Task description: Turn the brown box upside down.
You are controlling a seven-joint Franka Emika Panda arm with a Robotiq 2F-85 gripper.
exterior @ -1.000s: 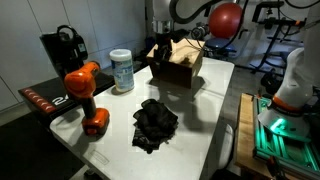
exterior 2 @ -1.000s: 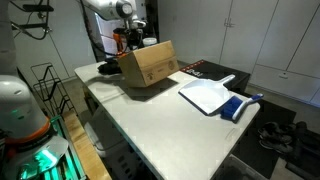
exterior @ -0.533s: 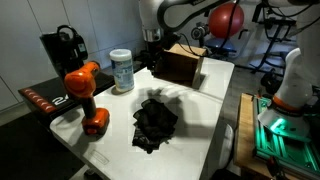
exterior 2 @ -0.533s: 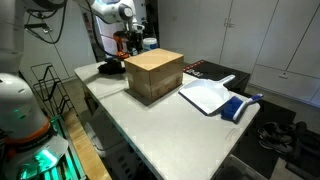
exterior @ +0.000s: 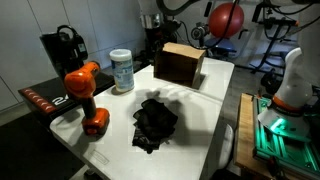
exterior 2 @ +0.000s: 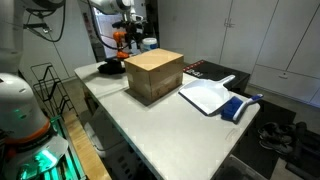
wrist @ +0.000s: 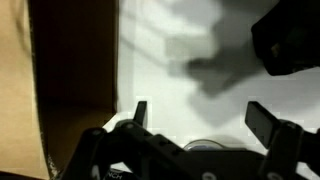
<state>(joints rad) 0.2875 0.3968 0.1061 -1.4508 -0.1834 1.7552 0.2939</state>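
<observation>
The brown box (exterior: 180,63) rests flat on the white table (exterior: 205,110), a closed face up, near the far edge; it shows in both exterior views (exterior 2: 155,75). In the wrist view its brown side fills the left (wrist: 70,70). My gripper (exterior: 152,27) hangs open and empty above the table beside the box, apart from it; it also shows in an exterior view (exterior 2: 130,20). In the wrist view its two fingers (wrist: 200,115) are spread wide over bare white table.
A white canister (exterior: 122,70), an orange drill (exterior: 85,95) and a black cloth (exterior: 155,122) lie on the table. A black machine (exterior: 62,48) stands at the back. A white dustpan (exterior 2: 205,95) with a blue brush (exterior 2: 240,106) lies beside the box.
The box was tilted a second ago; it now lies flat. My gripper has moved up and away from it.
</observation>
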